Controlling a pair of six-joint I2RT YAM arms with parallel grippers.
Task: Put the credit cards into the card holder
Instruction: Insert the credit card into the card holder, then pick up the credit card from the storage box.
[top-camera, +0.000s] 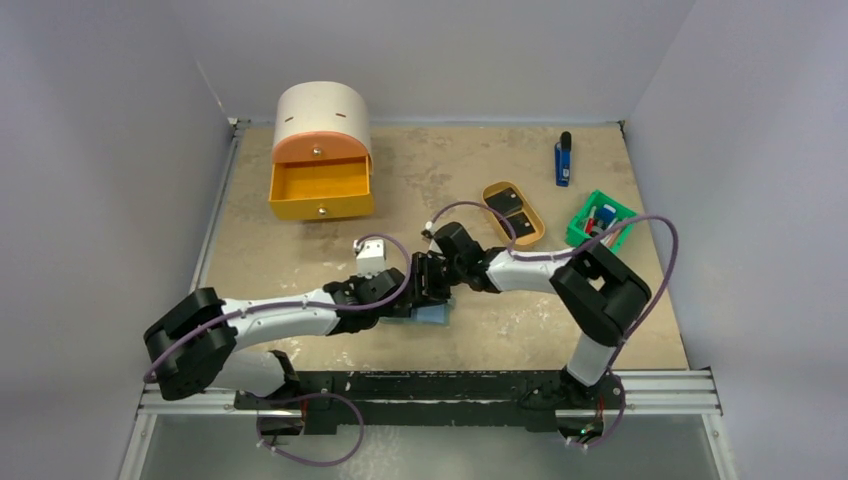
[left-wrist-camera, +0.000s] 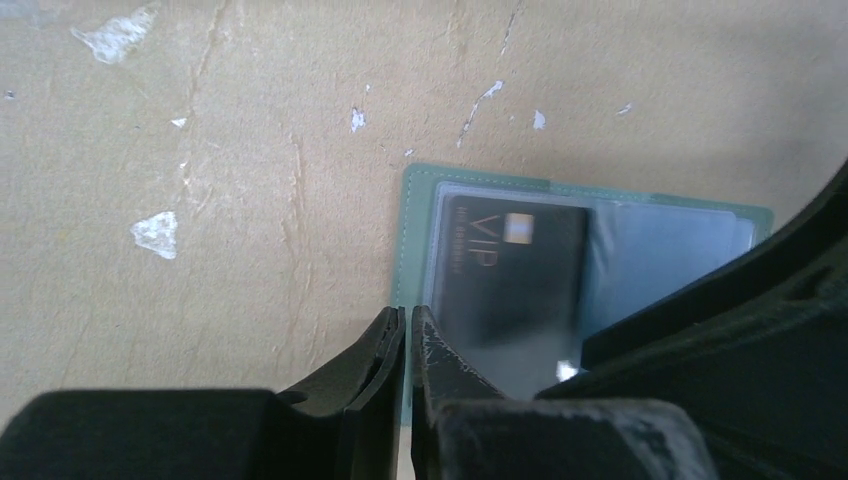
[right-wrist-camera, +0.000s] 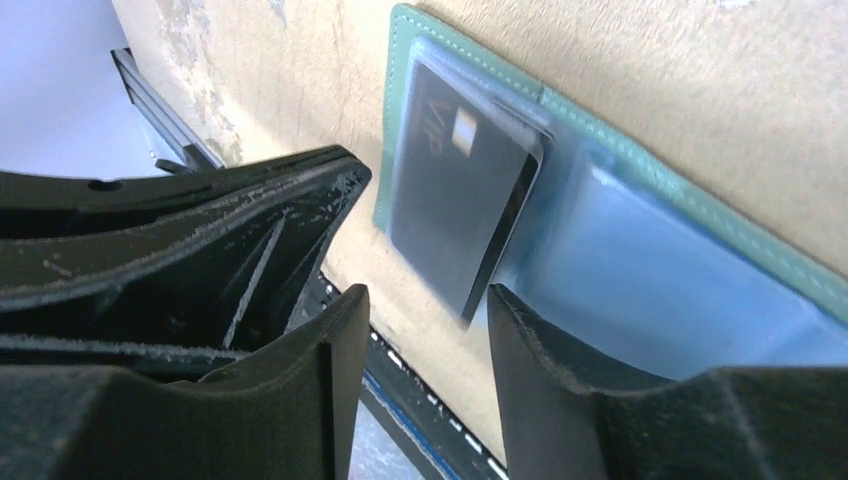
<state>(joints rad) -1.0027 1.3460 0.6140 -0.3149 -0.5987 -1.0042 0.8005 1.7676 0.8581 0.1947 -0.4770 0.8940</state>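
The card holder (left-wrist-camera: 415, 200) lies open on the table, with a green border and pale blue inner pockets (right-wrist-camera: 660, 270). A black credit card (left-wrist-camera: 510, 270) marked VIP sits partly inside its clear left pocket, one corner (right-wrist-camera: 478, 290) sticking out. My left gripper (left-wrist-camera: 408, 315) is shut, its tips resting at the holder's left edge. My right gripper (right-wrist-camera: 428, 300) is open, with the card's free corner just beyond its fingertips and nothing gripped. In the top view both grippers (top-camera: 405, 298) (top-camera: 432, 282) meet over the holder (top-camera: 434, 316). Two more black cards (top-camera: 510, 206) lie in a tan tray.
The tan oval tray (top-camera: 534, 236) is at the right, beside a green bin (top-camera: 622, 212) of small items. A blue-and-black stick (top-camera: 563, 158) lies at the back right. An orange drawer box (top-camera: 320, 170) with its drawer open stands at the back left. The table's front rail (right-wrist-camera: 430, 420) is close.
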